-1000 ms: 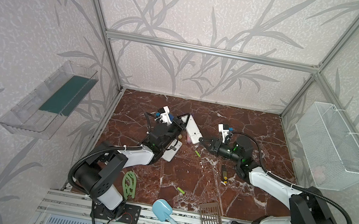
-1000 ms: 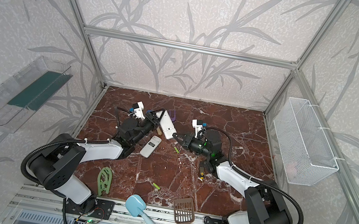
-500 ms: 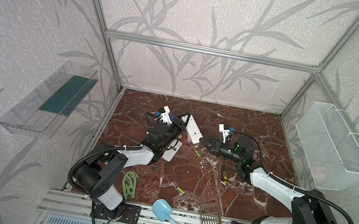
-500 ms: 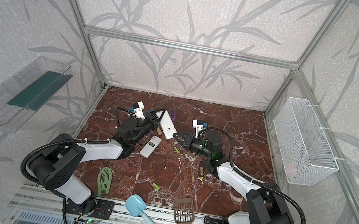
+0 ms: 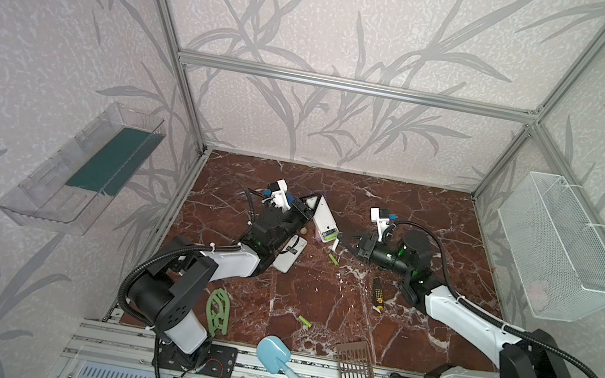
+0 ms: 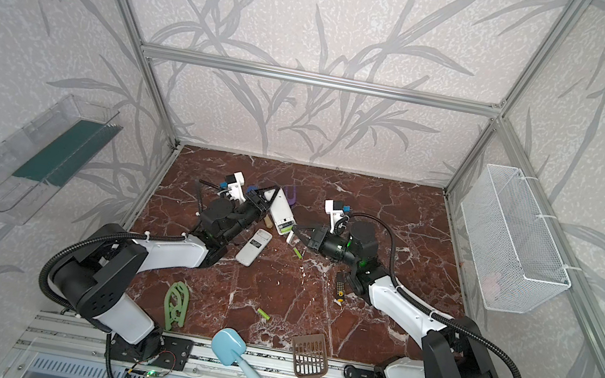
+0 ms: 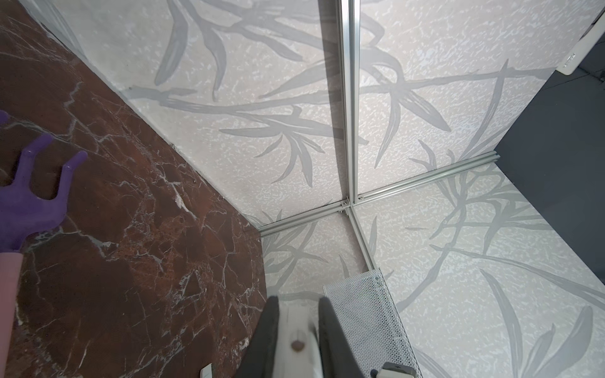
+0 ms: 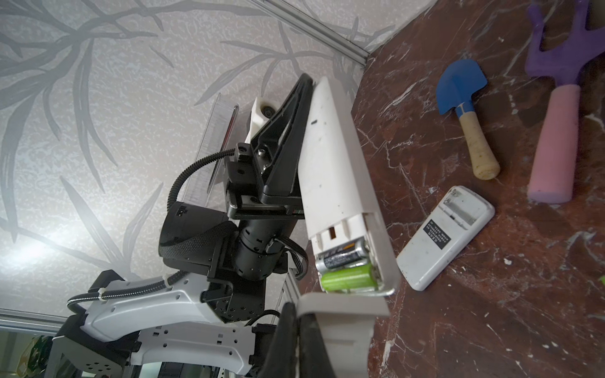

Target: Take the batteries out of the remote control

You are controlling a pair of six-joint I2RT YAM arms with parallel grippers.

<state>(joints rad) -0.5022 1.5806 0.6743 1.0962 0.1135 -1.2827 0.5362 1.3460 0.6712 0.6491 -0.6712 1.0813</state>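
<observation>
- The right gripper [image 5: 342,243] has its jaws pressed tight together. A white battery cover [image 8: 343,322] sits right at their tips; whether it is pinched between them I cannot tell.
- Just past those tips is the open end of the remote control [image 8: 330,157], held at a tilt. Two cells lie side by side in its bay: a lime-green battery [image 8: 348,278] nearest the jaws and a black-and-silver cell [image 8: 340,257] behind it.
- The left gripper [image 7: 298,307] clamps the closed half of that remote, its jaws narrow around the white body.
- Close under the right jaws, a loose battery [image 5: 333,258], also green, lies on the marble table [image 5: 372,211].
- Beside the left arm's wrist lies a second remote [image 5: 289,254], back up, its bay open and empty.
- Well apart from both jaws, towards the arm bases, a farther battery [image 5: 305,321] lies alone.
</observation>
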